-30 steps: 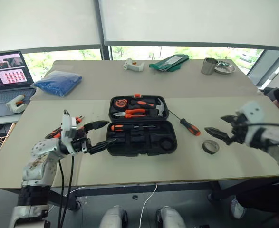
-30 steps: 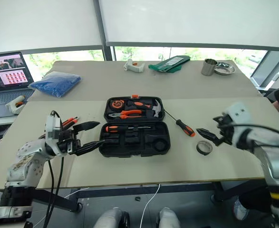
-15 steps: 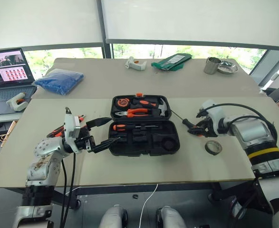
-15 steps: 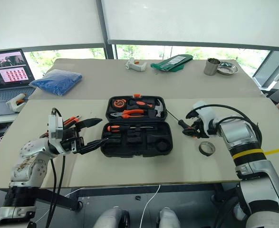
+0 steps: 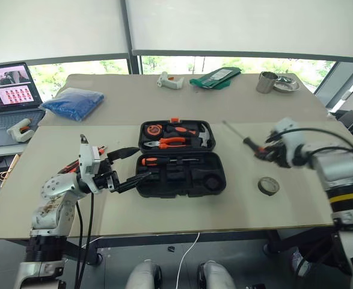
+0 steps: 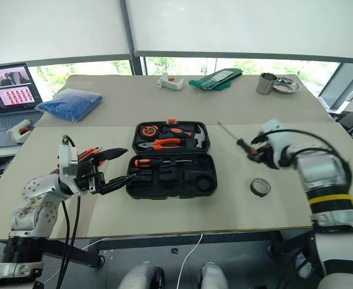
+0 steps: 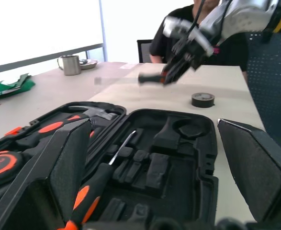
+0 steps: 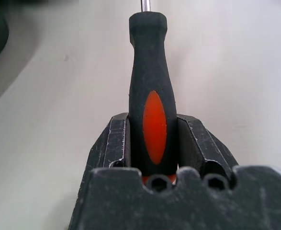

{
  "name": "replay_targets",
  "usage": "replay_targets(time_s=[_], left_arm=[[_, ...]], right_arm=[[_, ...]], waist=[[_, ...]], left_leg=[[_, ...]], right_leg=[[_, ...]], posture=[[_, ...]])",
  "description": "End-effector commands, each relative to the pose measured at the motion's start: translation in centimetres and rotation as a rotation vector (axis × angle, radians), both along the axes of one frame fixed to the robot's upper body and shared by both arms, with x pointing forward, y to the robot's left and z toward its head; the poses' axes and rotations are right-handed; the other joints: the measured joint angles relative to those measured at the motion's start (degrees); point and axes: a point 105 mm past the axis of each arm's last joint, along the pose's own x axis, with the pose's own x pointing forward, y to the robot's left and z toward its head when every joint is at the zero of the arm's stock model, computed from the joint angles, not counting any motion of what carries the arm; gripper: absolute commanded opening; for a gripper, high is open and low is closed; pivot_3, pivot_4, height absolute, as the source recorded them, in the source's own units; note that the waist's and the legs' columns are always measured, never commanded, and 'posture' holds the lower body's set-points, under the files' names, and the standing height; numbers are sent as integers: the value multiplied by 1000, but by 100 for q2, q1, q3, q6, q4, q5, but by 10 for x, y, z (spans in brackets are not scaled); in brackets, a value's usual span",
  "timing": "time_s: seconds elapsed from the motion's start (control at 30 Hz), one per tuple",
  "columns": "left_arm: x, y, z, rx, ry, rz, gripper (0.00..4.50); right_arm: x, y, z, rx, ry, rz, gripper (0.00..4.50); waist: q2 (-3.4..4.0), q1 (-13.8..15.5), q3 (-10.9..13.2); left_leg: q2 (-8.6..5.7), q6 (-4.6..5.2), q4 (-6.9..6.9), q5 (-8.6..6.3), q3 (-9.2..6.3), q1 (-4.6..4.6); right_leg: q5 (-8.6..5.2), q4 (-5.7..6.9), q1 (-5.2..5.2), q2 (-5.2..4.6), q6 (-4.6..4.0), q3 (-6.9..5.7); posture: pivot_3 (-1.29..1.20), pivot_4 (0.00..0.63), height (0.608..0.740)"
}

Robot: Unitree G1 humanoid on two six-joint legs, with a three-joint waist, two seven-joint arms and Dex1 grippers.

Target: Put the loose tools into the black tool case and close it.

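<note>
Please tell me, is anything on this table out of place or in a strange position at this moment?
Nothing looks damaged or spilled. The black tool case lies open. The right gripper holds a black-and-orange screwdriver above the table. The grey tape roll and some orange tools by the left gripper lie outside the case.

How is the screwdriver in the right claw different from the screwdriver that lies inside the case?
The held screwdriver is off the table, pinched by its handle in the right claw; the case screwdriver lies flat in a slot of the open case.
The held one's shaft points up and away, toward the far table; the case one lies across the case, handle to the left.
Both have black-and-orange handles and thin metal shafts.
</note>
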Motion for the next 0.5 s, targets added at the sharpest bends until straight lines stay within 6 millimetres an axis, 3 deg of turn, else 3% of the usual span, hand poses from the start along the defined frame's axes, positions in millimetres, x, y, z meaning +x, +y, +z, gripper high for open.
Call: replay_targets(time_s=[0.03, 0.13, 0.3, 0.5], left_arm=[[-2, 18, 4, 1, -9, 75, 4500], [-3, 29, -6, 26, 36, 125, 4500], [-11, 40, -26, 98, 106, 168, 4500], [-16, 48, -32, 113, 112, 213, 4500]], right_arm=[[-14, 69, 41, -52, -196, 441, 1009], [-18, 102, 28, -164, -179, 646, 1009], [-16, 134, -8, -365, -67, 860, 1009], [-2, 146, -25, -404, -7, 858, 1009]], waist=[[0, -98, 0], [-1, -204, 1], [0, -191, 2], [1, -84, 3]], left_leg=[[5, -1, -3, 0, 3, 6], [19, -8, -8, 0, 6, 26], [25, -18, -6, 7, 11, 30], [24, -20, -5, 7, 13, 15]], right_leg=[[0, -2, 1, 3, 0, 1], [-2, 0, 8, 16, 1, 5], [2, 10, 4, 16, -11, 5], [7, 10, -9, 8, -24, 3]], posture=[[0, 150, 740], [0, 150, 740], [0, 150, 740], [0, 150, 740]])
